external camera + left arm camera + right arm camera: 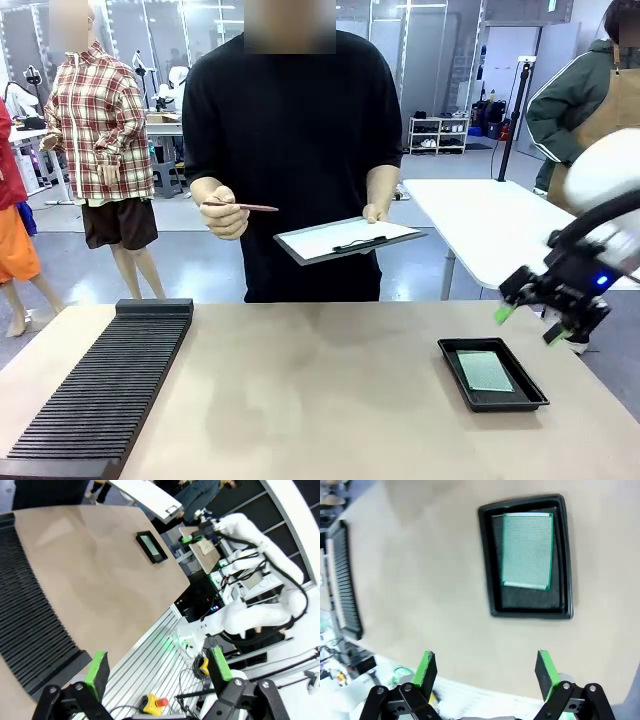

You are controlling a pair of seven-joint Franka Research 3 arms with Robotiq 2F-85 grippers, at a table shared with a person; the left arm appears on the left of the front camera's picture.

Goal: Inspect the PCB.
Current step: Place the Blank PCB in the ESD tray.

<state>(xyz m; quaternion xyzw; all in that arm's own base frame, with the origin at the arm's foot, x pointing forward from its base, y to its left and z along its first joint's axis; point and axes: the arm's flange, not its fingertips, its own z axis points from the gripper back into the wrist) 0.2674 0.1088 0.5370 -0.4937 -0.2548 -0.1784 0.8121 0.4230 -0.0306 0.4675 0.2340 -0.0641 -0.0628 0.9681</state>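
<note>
Right gripper (530, 325) open, hovering above PCB (527, 550) in tray (490, 565).

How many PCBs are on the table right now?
1. The PCB lies flat in the black tray on the table's right side, below the right tool. None visible elsewhere.

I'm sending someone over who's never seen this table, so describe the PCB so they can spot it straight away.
On the tan table, look to the robot's right side for the shallow black tray, near the right gripper. The PCB lies flat inside it, a thin green rectangle covered in a fine dot grid. It is the only green thing lying on the table; the ribbed black rack sits far left.
</note>
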